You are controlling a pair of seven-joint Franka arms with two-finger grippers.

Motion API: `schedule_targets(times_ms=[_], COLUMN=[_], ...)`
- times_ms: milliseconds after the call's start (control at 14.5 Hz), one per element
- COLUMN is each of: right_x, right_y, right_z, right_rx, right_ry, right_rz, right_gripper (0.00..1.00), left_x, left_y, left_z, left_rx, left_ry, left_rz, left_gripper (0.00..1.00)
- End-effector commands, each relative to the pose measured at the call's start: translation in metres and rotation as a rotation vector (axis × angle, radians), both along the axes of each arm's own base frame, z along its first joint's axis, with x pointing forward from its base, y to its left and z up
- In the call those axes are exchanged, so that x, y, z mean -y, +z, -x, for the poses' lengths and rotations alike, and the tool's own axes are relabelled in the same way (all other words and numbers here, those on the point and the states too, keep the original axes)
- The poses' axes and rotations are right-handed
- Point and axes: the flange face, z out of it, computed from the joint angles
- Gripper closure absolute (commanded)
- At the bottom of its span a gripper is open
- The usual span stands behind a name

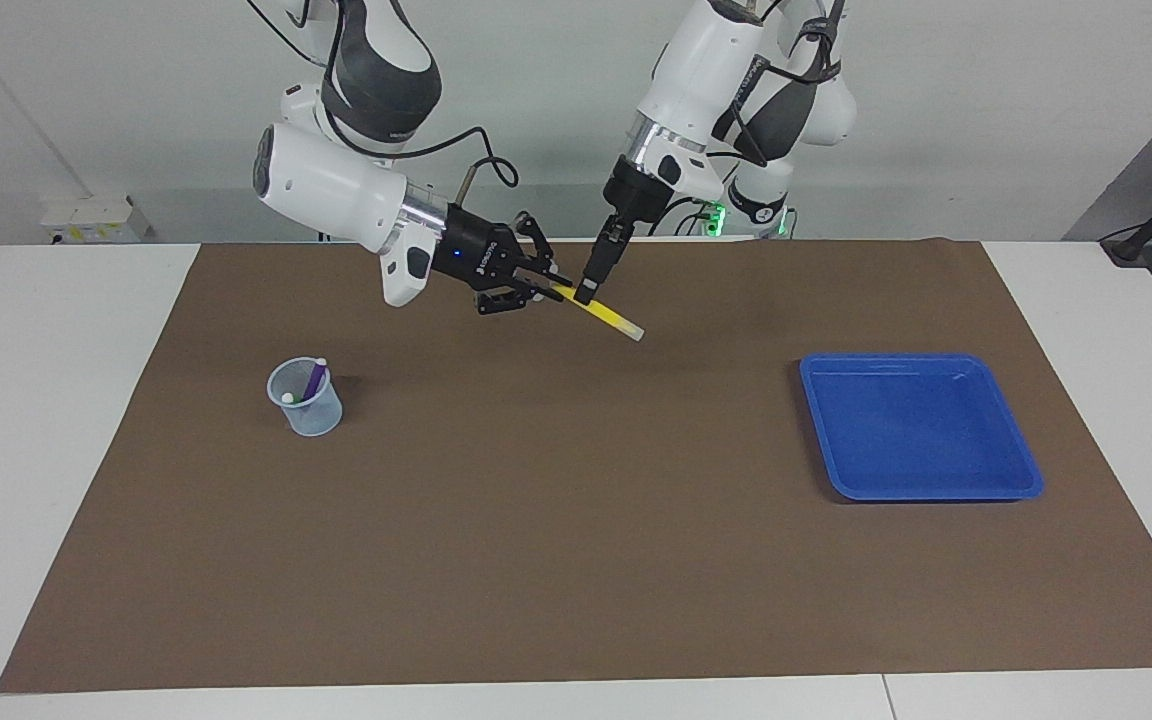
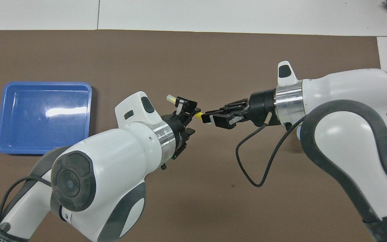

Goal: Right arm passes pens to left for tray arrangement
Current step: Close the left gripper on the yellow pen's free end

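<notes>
- Right gripper [image 1: 548, 287]: raised over the mat [image 1: 576, 560] near the robots' edge, fingertips clamped on one end of the yellow pen [image 1: 604, 316]. Comes in from the right arm's end of the table.
- Left gripper [image 1: 586, 291]: pointing down from above, its tips at the pen's shaft just beside the right gripper's grip. The jaws straddle the shaft, partly closed; whether they pinch it yet I cannot tell.
- Yellow pen: held in the air, sloping down from the right gripper toward the tray's end of the table, pale tip at the free, lower end. In the overhead view only a short yellow stretch [image 2: 198, 115] shows between the two grippers, with the pale tip poking out past the left gripper. Judged light, rigid and smooth-barrelled, so likely to swivel or slip in a narrow pinch. Best hold: across the shaft, near mid-length, clear of the tip. Taken too close to one end, it may droop once the right gripper lets go.
- Tray [image 1: 1021, 487]: blue, shallow, nothing in it, on the mat toward the left arm's end, well apart from the handover.
- Cup [image 1: 311, 415]: pale translucent plastic, on the mat toward the right arm's end, farther from the robots than the grippers. A purple pen [image 1: 314, 378] stands in it, leaning on the rim; a second pale tip shows beside it, colour not clear.
</notes>
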Motion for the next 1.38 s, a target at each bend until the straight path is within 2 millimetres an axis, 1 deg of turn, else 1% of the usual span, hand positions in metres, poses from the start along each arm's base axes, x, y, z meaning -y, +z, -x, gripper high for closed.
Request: schedule_targets(times_ms=[0,138,206,413,481,619,688,756,1031,1169,1306], right_x=[0.000,0.000,0.000,0.000,0.000,0.000,0.000,0.000,0.000,0.000,0.000], right_y=[-0.001,-0.001,0.000,0.001,0.001,0.001,0.001,0.001,0.001,0.001,0.001], right_z=[-0.001,-0.001,-0.001,-0.001,-0.001,-0.002,-0.002,-0.002,-0.001,-0.001,-0.001], right_rx=[0.026,0.030,0.031,0.035,0.036,0.033,0.037,0.037,0.039,0.044,0.046], right_ry=[-0.002,0.000,-0.001,0.003,0.003,-0.002,0.000,0.001,0.002,0.005,0.006], right_rz=[-0.029,-0.027,-0.029,-0.030,-0.031,-0.041,-0.042,-0.041,-0.043,-0.044,-0.047], right_gripper=[1.00,1.00,1.00,1.00,1.00,1.00,1.00,1.00,1.00,1.00,1.00], left_x=[0.004,0.010,0.012,0.012,0.013,0.013,0.014,0.015,0.017,0.017,0.019], left_y=[-0.003,-0.004,-0.005,-0.006,-0.006,0.000,-0.004,0.000,-0.002,0.002,0.004], left_z=[-0.004,-0.011,-0.013,-0.014,-0.013,-0.015,-0.017,-0.017,-0.015,-0.014,-0.013], left_rx=[0.013,0.008,0.008,0.007,0.005,0.006,-0.004,-0.015,-0.030,-0.037,-0.045], left_ry=[0.002,0.017,0.021,0.030,0.029,0.030,0.029,0.024,0.003,0.000,0.018], left_rz=[-0.018,-0.017,-0.023,-0.020,-0.020,-0.017,-0.025,-0.033,-0.088,-0.096,-0.090], left_gripper=[0.43,0.43,0.44,0.46,0.50,0.63,0.63,0.63,0.61,0.60,0.65])
